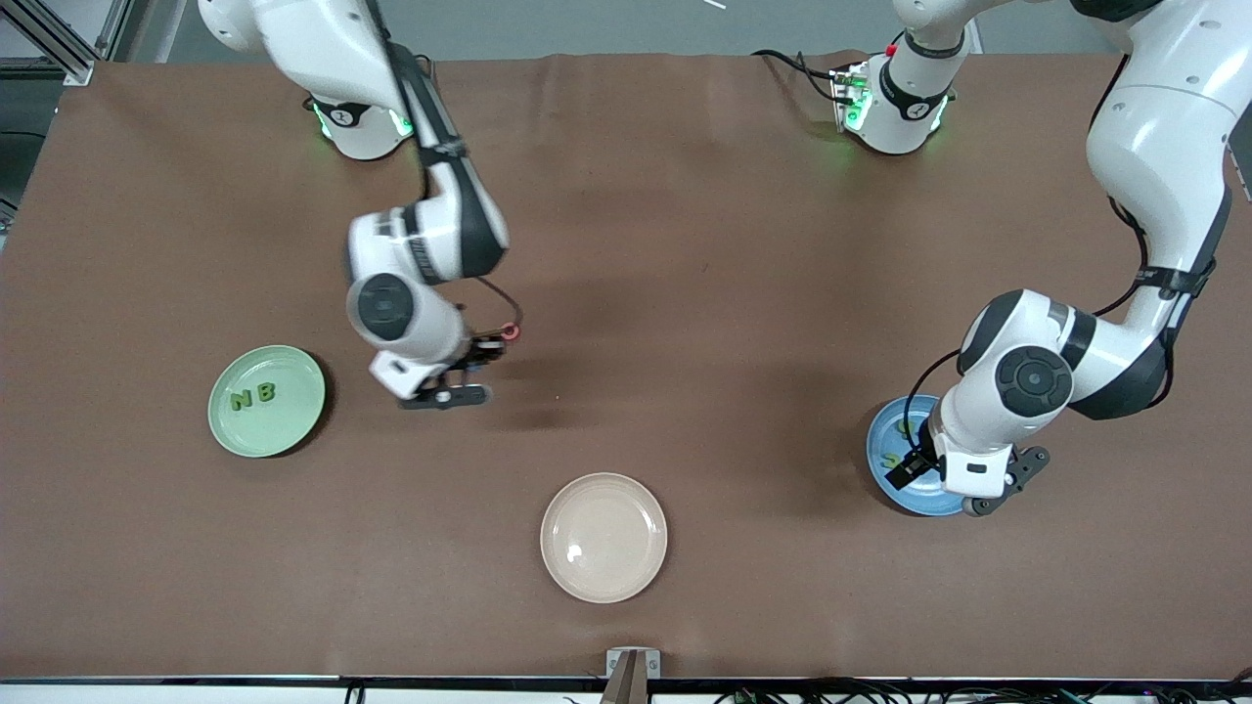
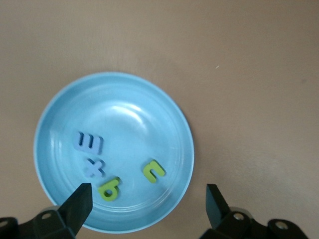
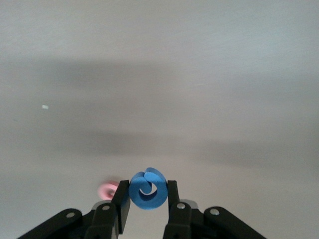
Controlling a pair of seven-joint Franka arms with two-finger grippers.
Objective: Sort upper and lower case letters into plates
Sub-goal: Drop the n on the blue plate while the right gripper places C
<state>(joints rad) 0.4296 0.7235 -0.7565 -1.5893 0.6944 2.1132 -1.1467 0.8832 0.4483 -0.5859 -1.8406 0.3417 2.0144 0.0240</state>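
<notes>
Nearest the front camera, the cream plate (image 1: pixel 603 537) sits bare on the brown table (image 1: pixel 685 244), about midway between the two ends.

Farther back, toward the left arm's end, is the blue plate (image 1: pixel 890 469). The left gripper (image 2: pixel 147 201) hangs over it with its fingers (image 2: pixel 79 201) spread wide and nothing between them. In the left wrist view the plate (image 2: pixel 114 114) holds four letters, all lying loose on its floor: a lilac letter (image 2: pixel 88 143), a blue x (image 2: pixel 93 167), a green letter (image 2: pixel 109 188) and a green n (image 2: pixel 153 171). The green letter lies just beside one fingertip; the n lies between the two fingers, clear of both.

Toward the right arm's end, the green plate (image 1: pixel 266 400) holds a green N (image 1: pixel 241 399) and B (image 1: pixel 266 393) side by side.

The right gripper (image 3: pixel 147 199) hovers over bare table between the green plate and the table's middle, its fingers clamped on a blue letter (image 3: pixel 148 188), one finger pressing each side. A pink ring (image 1: pixel 510 332) shows beside the gripper
</notes>
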